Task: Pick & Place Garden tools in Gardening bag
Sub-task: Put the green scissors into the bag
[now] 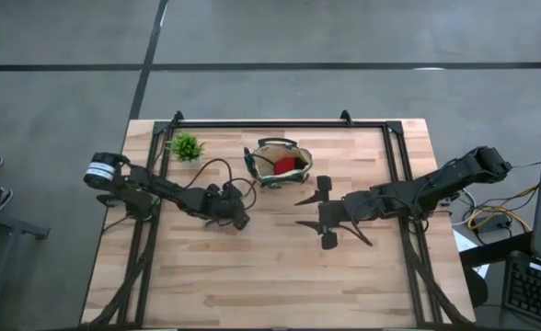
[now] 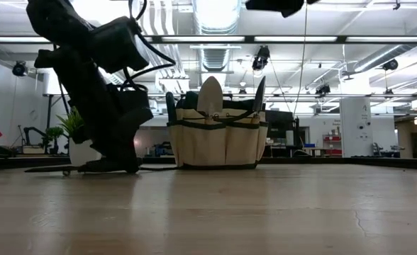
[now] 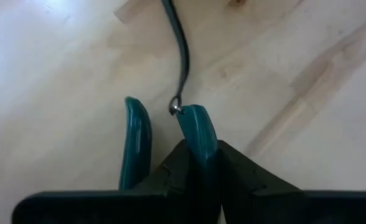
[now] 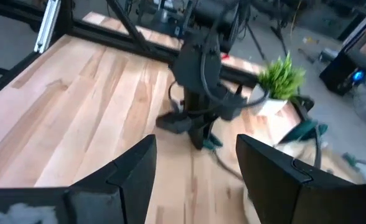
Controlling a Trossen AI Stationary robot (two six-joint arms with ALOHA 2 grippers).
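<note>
The tan gardening bag (image 1: 278,164) stands at the table's far middle with a red-headed piece (image 1: 289,165) inside. In the low view (image 2: 219,138) a trowel blade (image 2: 210,95) and another tool (image 2: 259,92) stick up out of the bag. My left gripper (image 1: 238,217) is down at the table, left of and nearer than the bag. It is shut on a pruner with two dark teal handles (image 3: 136,140). A dark cord loop (image 3: 182,50) hangs from one handle's end. My right gripper (image 1: 326,215) is open and empty, right of the left gripper, and faces it (image 4: 195,174). My left gripper pinches one teal handle (image 3: 197,134) of the pruner between its two fingers (image 3: 239,177). The fingers lie along the handle. The other handle stands free beside them. The handles point out past the fingertips, close over the wood; I cannot tell whether the pruner is clear of the table.
A small green potted plant (image 1: 186,145) stands at the far left, left of the bag. A dark frame rail (image 1: 280,123) runs along the far edge and down both sides. Bare wood lies across the near half of the table.
</note>
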